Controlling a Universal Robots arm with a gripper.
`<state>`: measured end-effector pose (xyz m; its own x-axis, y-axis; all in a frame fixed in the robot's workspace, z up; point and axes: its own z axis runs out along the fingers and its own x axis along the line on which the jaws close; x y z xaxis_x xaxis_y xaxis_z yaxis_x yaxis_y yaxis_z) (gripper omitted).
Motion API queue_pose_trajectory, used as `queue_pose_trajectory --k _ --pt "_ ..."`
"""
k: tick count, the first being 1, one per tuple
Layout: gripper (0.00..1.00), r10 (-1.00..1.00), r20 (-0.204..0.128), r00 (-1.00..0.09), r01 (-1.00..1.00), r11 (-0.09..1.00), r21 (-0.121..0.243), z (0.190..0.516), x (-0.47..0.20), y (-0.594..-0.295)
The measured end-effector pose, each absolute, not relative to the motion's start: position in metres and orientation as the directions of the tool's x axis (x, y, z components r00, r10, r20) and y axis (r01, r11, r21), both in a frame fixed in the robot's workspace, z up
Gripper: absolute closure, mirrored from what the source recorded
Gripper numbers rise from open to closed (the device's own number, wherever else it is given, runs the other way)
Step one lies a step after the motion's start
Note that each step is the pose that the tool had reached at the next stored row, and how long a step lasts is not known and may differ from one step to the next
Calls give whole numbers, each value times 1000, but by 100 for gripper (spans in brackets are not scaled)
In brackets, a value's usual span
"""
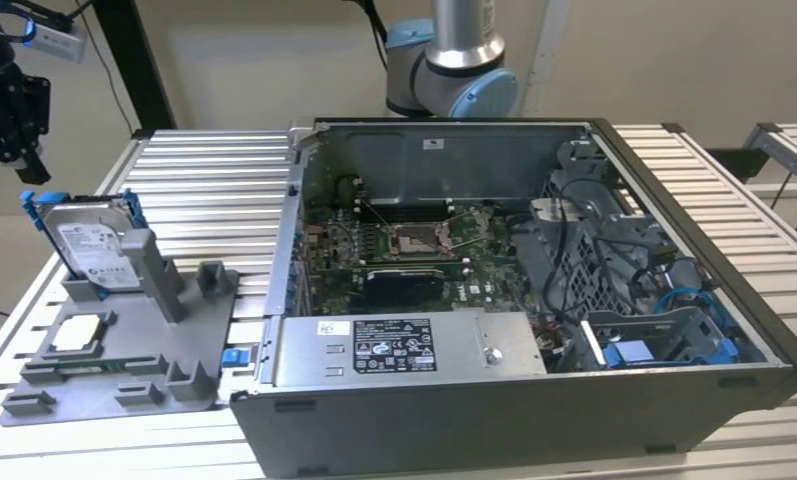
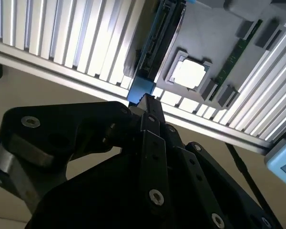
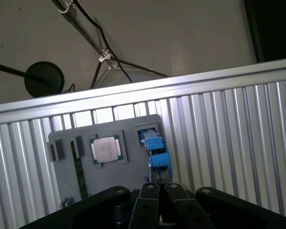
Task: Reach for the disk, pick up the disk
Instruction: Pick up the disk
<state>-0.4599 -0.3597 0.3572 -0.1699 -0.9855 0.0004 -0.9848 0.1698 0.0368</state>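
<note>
The two black fingers (image 2: 151, 143) are partly open with nothing between them. The gripper (image 1: 29, 172) hangs in the air above the disk (image 1: 89, 240), not touching it, at the exterior view's left. In the first wrist view the parted tips point down toward the disk's blue rail (image 3: 155, 145), seen end on. The disk stands upright on its edge in a slot of a grey holder (image 1: 171, 330), white label facing out and blue rails along both sides. A square silver processor chip (image 1: 78, 335) lies flat in a recess of the same holder, just beside the disk, and a green memory stick (image 3: 78, 171) sits in a groove next to the chip. The holder rests on a ribbed aluminium surface (image 1: 211, 170). Beside it, toward the exterior view's right, an open computer case (image 1: 505, 410) lies on its side with its board exposed. The arm's base (image 1: 452, 70) rises behind the case.
</note>
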Motion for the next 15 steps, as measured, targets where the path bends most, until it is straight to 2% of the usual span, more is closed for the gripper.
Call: queue_pose_trajectory --k 15 --pt "0 -987 0 -162 -986 162 37 345 -456 -360"
